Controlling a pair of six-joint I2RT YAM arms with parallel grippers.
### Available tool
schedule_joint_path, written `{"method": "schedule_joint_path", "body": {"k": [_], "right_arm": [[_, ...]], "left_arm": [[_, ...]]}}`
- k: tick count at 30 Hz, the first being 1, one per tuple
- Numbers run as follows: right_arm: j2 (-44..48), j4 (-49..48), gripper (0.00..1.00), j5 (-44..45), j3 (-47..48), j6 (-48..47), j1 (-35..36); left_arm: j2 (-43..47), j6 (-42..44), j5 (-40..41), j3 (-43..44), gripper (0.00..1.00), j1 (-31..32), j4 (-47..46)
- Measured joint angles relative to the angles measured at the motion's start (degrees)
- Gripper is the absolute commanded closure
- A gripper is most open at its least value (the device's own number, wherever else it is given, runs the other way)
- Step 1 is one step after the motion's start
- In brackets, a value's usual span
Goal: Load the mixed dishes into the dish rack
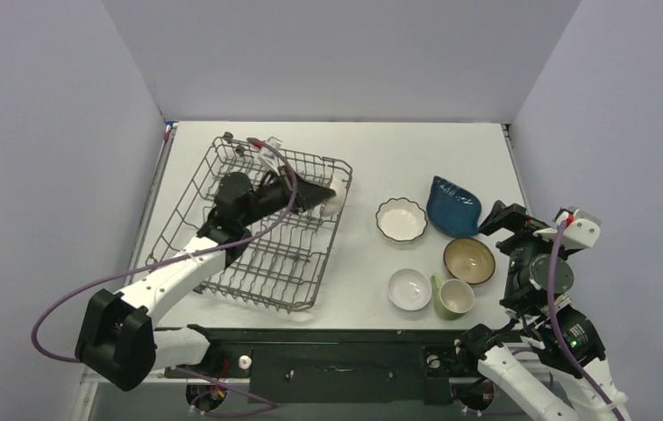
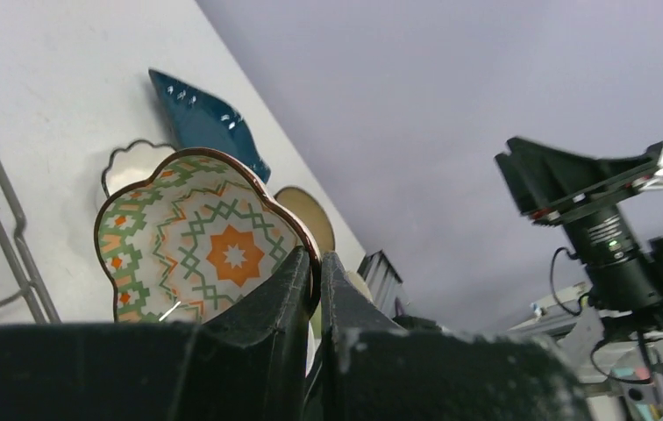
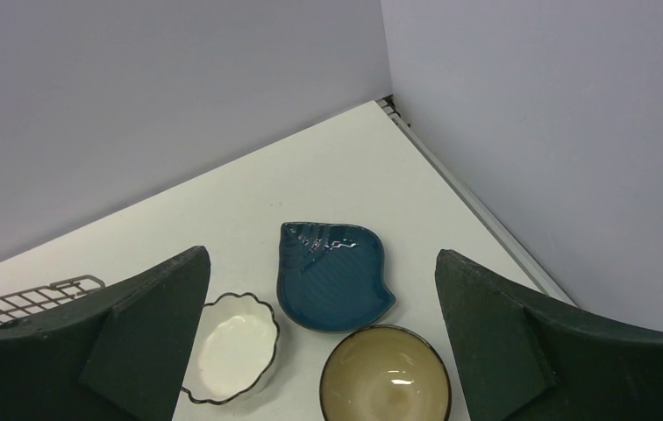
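Lower right in the top view, the light green mug (image 1: 456,298) and brown bowl (image 1: 469,260) sit unloaded beside the right gripper (image 1: 506,230), jaws spread wide, holding nothing. Farther back, left of centre, the left gripper (image 2: 317,267) pinches the flower-patterned dish (image 2: 196,237) by its rim over the dish rack (image 1: 297,294), at its far right corner; next, we judge, comes lowering it between tines and letting go.

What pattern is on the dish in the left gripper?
Flower-shaped dish: orange star, green geometric lines; left wrist view.
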State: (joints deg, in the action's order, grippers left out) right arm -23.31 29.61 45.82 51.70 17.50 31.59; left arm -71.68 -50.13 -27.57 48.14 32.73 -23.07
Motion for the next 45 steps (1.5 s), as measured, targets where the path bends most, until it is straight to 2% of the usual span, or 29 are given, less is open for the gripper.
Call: {"method": "schedule_joint_path", "body": {"k": [3, 7, 11, 14, 19, 24, 30, 40, 45], "right_arm": [[0.0, 0.0, 0.04, 0.0, 0.0, 0.0, 0.0], [-0.9, 0.0, 0.05, -0.1, 0.0, -0.2, 0.0], [-2.2, 0.0, 0.05, -0.4, 0.0, -0.2, 0.0], [-2.6, 0.1, 0.05, -0.7, 0.0, -0.2, 0.0], [-2.6, 0.1, 0.05, -0.8, 0.0, -0.3, 0.0], [-2.6, 0.1, 0.05, -0.8, 0.0, -0.3, 0.0], [-2.6, 0.1, 0.05, -0.8, 0.0, -0.2, 0.0], [-3.5, 0.0, 0.06, -0.9, 0.0, -0.2, 0.0], [-3.7, 0.0, 0.06, -0.9, 0.0, -0.2, 0.0]], "left_arm": [[0.3, -6.9, -5.0, -3.1, 1.00, -6.9, -9.3], [-3.7, -20.5, -8.7, -7.6, 1.00, -15.0, -26.4], [-14.8, -35.1, -8.0, -9.5, 1.00, -18.8, -44.3], [-24.0, -44.1, -5.1, -9.9, 1.00, -19.5, -52.3], [-31.4, -48.7, 0.8, -10.6, 1.00, -19.5, -55.7], [-37.4, -48.7, 7.6, -10.5, 1.00, -19.4, -59.8], [-44.8, -47.5, 13.7, -8.8, 1.00, -18.2, -59.9], [-52.3, -47.1, 16.6, -0.2, 1.00, -14.4, -60.0], [-55.1, -47.5, 17.2, 1.0, 1.00, -13.3, -60.3]]}}
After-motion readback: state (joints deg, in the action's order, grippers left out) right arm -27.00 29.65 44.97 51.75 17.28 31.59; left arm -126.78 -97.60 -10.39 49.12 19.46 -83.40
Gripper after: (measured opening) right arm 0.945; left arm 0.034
